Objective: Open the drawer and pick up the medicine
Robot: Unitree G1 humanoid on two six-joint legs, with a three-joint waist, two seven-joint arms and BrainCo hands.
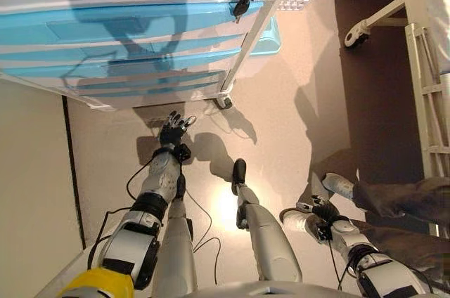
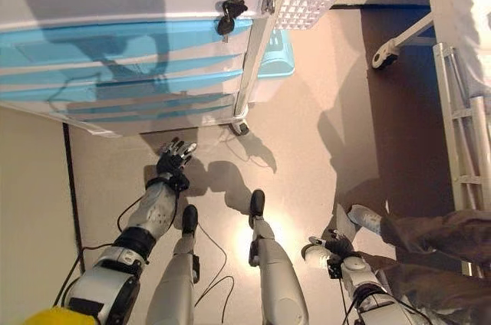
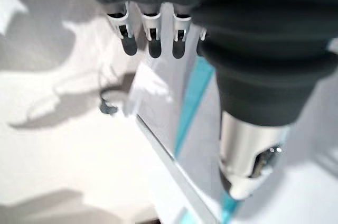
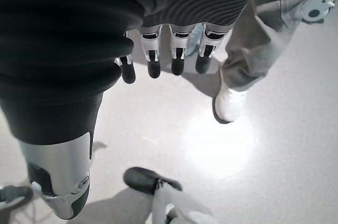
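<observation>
left hand (image 1: 173, 130) reaches toward the base of the drawer cabinet (image 1: 119, 45), near its corner caster (image 1: 223, 101), fingers straight and loose, holding nothing. right hand (image 1: 318, 215) hangs low near a person's white shoe (image 1: 339, 185), fingers relaxed, empty. blue drawers (image 1: 133, 31) all closed; medicine not visible.

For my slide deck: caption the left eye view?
Left hand open below the closed blue-fronted drawer cabinet; right hand idle.
</observation>
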